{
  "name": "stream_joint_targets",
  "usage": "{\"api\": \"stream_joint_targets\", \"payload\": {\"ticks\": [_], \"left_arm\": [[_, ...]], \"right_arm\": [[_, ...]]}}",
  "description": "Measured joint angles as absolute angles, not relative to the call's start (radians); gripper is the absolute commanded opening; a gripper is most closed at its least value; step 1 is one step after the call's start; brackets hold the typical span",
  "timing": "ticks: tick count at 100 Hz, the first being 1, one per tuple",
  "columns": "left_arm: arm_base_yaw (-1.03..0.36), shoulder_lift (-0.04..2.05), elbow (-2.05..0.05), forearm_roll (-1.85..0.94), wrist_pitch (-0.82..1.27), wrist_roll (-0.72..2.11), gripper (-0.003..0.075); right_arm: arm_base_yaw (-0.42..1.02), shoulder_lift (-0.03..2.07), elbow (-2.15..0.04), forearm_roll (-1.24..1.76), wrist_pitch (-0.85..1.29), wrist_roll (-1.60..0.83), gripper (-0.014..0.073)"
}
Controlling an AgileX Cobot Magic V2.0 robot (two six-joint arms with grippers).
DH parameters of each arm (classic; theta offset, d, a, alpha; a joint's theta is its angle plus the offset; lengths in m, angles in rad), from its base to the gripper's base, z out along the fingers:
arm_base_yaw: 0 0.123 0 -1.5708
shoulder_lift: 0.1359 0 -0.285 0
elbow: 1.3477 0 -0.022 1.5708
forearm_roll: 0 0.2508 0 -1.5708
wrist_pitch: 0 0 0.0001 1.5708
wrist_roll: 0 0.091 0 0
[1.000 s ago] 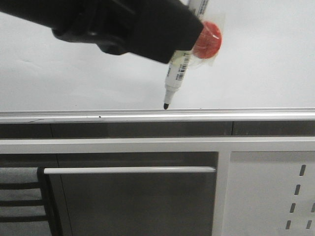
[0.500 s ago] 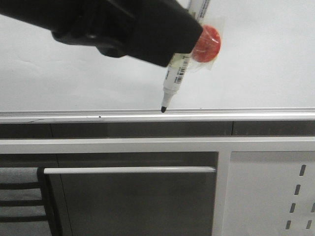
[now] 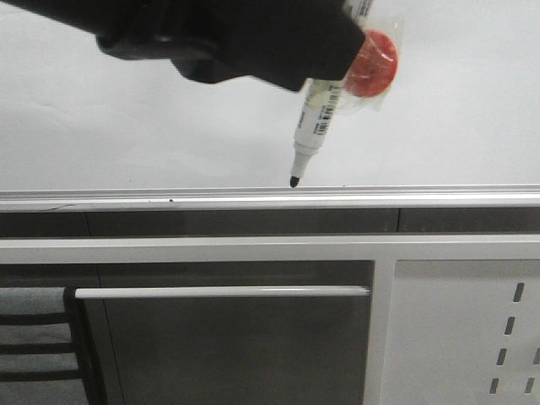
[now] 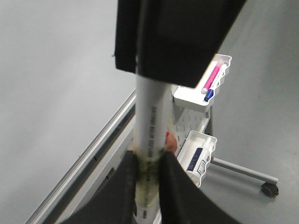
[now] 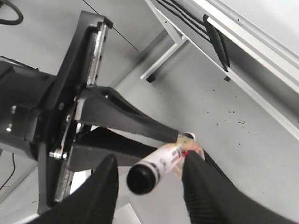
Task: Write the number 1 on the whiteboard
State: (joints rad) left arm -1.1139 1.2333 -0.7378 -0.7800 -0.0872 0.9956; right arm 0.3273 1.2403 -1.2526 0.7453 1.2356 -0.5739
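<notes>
— Where is the whiteboard (image 3: 126, 126) right now?
— It fills the upper part of the front view, pale and glossy, with its silver edge rail (image 3: 270, 199) running straight across below it. In the left wrist view the same board (image 4: 51, 84) shows as a broad grey surface with the rail slanting along it.

— And the marker?
— A white marker (image 3: 318, 126) with a barcode label hangs tilted in front of the board. Its black tip (image 3: 294, 180) sits just above the rail; whether it touches the board surface I cannot tell. A round red piece (image 3: 371, 63) wrapped in clear tape is fixed to the marker's barrel.

— What holds it?
— The left pincer (image 4: 148, 163) is clamped on the marker (image 4: 150, 135), its two dark fingers (image 4: 175, 182) pressed against the taped barrel. In the front view that arm is the large black mass (image 3: 228, 38) across the top.

— Any stroke of the number 1 on the board?
— None that I can make out in these views.

— The right pincer?
— Its fingers (image 5: 105, 186) stand apart at the edge of its own camera view, gripping nothing. That view looks at the left arm's pincer and the marker's black end cap (image 5: 140, 178).

— Anything else around?
— Below the rail, a white panel with small slanted slots (image 3: 472, 329) and a pale horizontal bar (image 3: 221, 292). The left wrist view shows white trays (image 4: 201, 95) holding a pink pen (image 4: 212, 77) and a blue pen (image 4: 216, 86).
</notes>
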Motion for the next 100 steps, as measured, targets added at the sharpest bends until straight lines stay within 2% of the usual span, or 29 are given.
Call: {"api": "stream_joint_targets", "payload": {"ticks": [13,18,34,40,58,65,87,92,100], "left_arm": [[-1.114,1.233,-0.742,-0.778,-0.081,0.996,-0.002],[-1.114,1.233,-0.742,-0.778,-0.074,0.996,-0.002],[-1.114,1.233,-0.742,-0.778,-0.067,0.996,-0.002],[-1.114,1.233,-0.742,-0.78,-0.065,0.992,-0.002],[-1.114,1.233,-0.742,-0.787,-0.069,0.992,-0.0003],[-1.114,1.233,-0.742,-0.802,-0.069,0.992,0.0068],[-1.114,1.201,-0.742,-0.834,-0.094,0.992,0.0382],[-1.114,1.183,-0.742,-0.84,-0.099,0.992,0.0412],[-1.114,1.145,-0.742,-0.854,-0.118,0.992,0.0405]], "right_arm": [[0.327,1.258,-1.254,0.743,1.236,-0.574,0.0275],[0.327,1.262,-1.254,0.742,1.236,-0.574,0.0225],[0.328,1.263,-1.254,0.739,1.242,-0.574,-0.0016],[0.328,1.263,-1.255,0.718,1.239,-0.574,-0.0073],[0.328,1.263,-1.255,0.702,1.235,-0.574,-0.0071],[0.328,1.263,-1.255,0.701,1.235,-0.574,-0.0071],[0.328,1.26,-1.255,0.692,1.236,-0.574,-0.0057],[0.328,1.252,-1.255,0.691,1.236,-0.574,-0.0057],[0.328,1.227,-1.232,0.685,1.215,-0.574,-0.0055]]}}
